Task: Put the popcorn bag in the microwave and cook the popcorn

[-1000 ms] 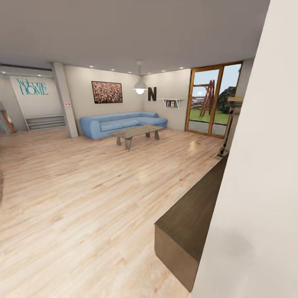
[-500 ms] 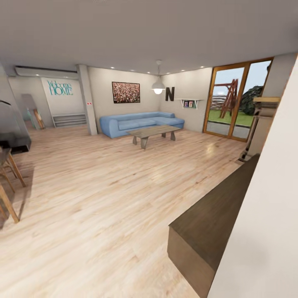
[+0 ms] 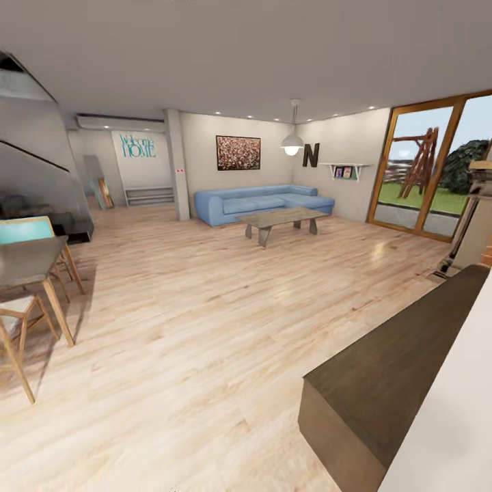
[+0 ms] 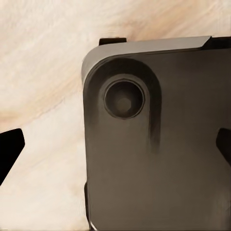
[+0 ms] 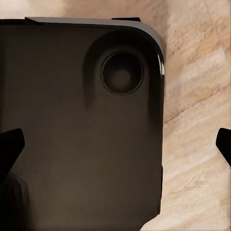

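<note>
Both my grippers hang over the wood floor [image 4: 43, 72] beside my dark base [image 4: 159, 159]; fingertips [image 4: 9, 149] spread wide apart, holding nothing. Ahead lie a living room, blue sofa [image 3: 263, 203], coffee table [image 3: 280, 220]. No popcorn bag or microwave visible, so I judge I'm travelling; next comes turning to find the kitchen.

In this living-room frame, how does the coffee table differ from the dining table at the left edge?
The coffee table is low with short, thick grey legs and stands whole before the blue sofa; the dining table is taller on slim, pale, splayed legs, cut off by the frame edge, with chairs beside it. Both stand on the pale wood floor.
</note>
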{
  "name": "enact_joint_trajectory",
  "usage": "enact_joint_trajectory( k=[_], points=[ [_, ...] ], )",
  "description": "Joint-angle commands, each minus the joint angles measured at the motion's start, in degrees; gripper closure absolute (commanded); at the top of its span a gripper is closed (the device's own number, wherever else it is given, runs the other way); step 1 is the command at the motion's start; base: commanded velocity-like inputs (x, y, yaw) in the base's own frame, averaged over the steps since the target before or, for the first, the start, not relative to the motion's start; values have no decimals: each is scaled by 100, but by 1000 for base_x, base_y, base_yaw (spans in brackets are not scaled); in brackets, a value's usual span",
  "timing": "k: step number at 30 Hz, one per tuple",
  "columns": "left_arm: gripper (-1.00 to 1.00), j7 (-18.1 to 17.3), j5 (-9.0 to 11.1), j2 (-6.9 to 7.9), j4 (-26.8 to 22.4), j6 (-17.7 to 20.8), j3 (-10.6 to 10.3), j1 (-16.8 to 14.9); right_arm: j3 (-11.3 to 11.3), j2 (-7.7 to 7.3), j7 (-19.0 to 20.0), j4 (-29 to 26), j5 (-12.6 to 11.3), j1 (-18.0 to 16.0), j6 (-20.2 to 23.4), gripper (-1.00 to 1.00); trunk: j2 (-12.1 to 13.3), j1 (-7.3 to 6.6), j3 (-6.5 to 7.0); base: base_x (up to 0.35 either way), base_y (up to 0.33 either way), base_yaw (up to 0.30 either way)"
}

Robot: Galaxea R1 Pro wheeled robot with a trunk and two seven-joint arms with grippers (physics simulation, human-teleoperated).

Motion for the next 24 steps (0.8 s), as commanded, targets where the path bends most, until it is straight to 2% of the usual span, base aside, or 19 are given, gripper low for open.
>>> enact_joint_trajectory(
  k=[1,24],
  points=[
    [-100,1,-2,1,-4,-15,-4,-1,-6,1,-7,1,-9,1,-23,-100,-2,0,-4,0,0,274],
    [-100,1,13,3,-38,-15,-1,-1,-7,1,1,1,-20,1,-14,-100,-2,0,-4,0,0,274]
  ],
)
